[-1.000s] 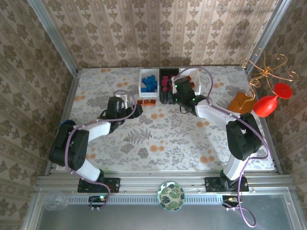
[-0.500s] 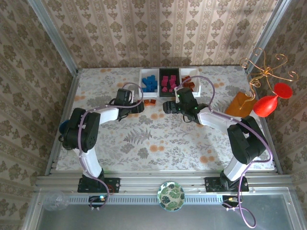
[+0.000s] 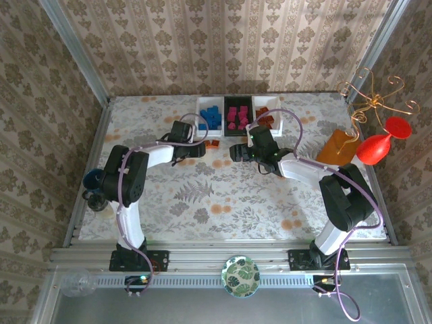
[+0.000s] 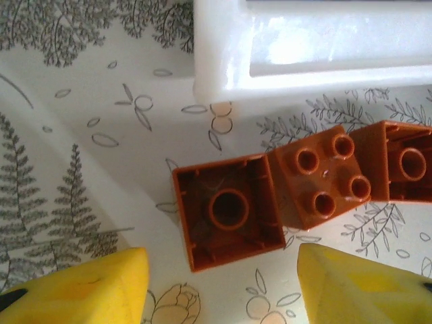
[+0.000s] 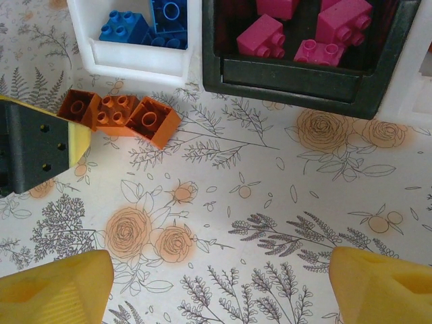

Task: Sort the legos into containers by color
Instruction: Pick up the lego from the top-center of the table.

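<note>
**Brown bricks wait by the blue-brick tray**

Three brown bricks (image 3: 211, 144) are laid in a row just in front of the white tray (image 3: 200, 116) of blue bricks, along its wall. The left gripper (image 4: 219, 287) is nearest. Its fingers are held apart, and the end brick (image 4: 229, 210) is seen just past the tips, untouched. Little room is left beside it, because the next brick touches it. The right gripper (image 5: 219, 287) is spread wide, with nothing in it.
</note>
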